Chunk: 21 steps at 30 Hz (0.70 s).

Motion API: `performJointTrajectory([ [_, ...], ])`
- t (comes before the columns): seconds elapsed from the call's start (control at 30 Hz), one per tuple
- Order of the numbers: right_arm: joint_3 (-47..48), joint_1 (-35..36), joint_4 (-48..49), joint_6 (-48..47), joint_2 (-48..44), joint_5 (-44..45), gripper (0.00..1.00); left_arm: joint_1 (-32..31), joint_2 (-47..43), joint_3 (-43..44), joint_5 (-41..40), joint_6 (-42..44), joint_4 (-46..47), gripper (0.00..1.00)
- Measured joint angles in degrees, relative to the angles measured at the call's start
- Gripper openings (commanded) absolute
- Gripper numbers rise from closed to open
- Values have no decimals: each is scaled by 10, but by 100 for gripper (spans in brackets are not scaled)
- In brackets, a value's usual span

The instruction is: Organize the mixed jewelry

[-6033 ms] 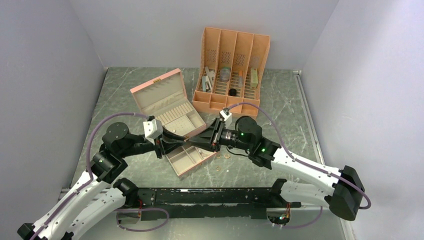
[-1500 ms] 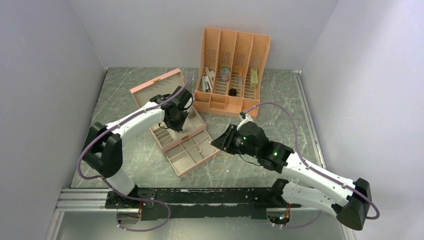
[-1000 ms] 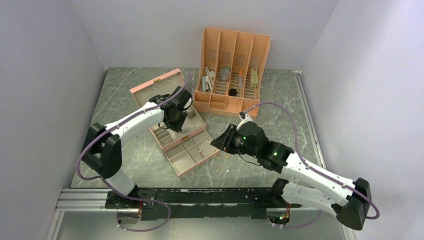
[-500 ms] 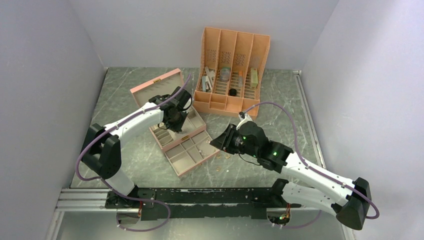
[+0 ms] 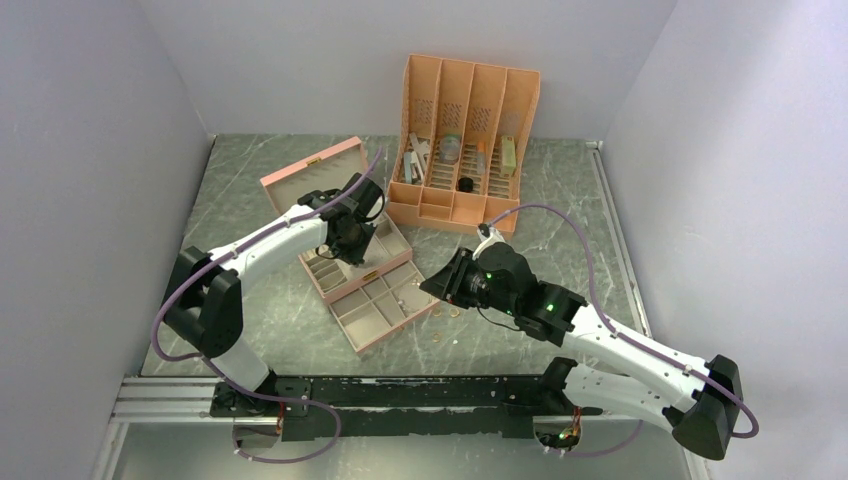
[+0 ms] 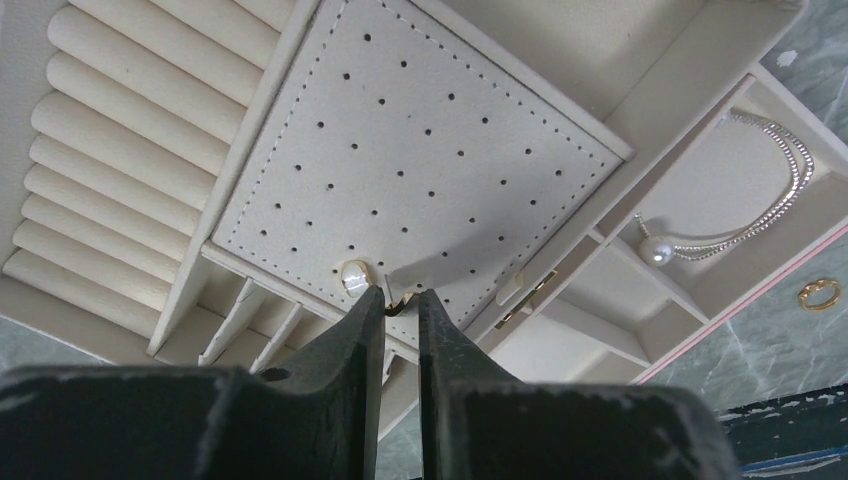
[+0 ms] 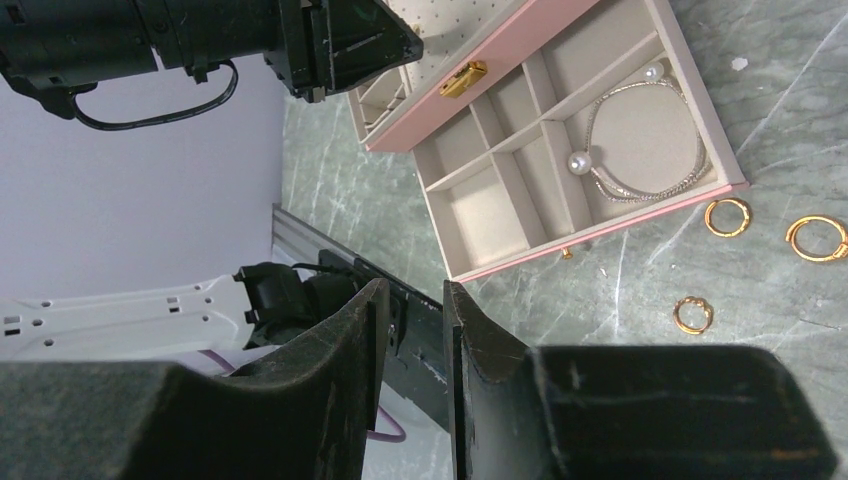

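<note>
Pink jewelry box (image 5: 312,182) taken as landmark, with lid raised and drawer (image 7: 600,232) drawn out toward the arms, presumably to bare every compartment at once. Held the left gripper (image 6: 400,293) tips-down over the box's upper tray, at the near edge of the perforated pad (image 6: 420,150) and beside the ring rolls (image 6: 120,150); judged a stance for seating an earring post in a hole. Pressed its fingers almost together, with only a sliver between, and pinched there a glint of gold that seemed to belong to the pearl stud (image 6: 354,275) touching the pad. Held the right gripper (image 7: 412,287) above the table (image 5: 570,210), just off the box's drawer front, fingers narrowly parted and gripping nothing, probably ready for the next pick. Found three loose gold rings (image 7: 727,216) on the table just outside the drawer's front wall, not yet sorted and likely to skid on the hard surface. Showed a silver pearl-tipped bangle (image 7: 645,130) already lodged in the drawer's end compartment.
</note>
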Motion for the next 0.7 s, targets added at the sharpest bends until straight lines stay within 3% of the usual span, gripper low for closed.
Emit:
performJointTrajectory([
  [0.7,-1,0,0,2,-3,0,31,0,11,9,-7,1,1,5],
])
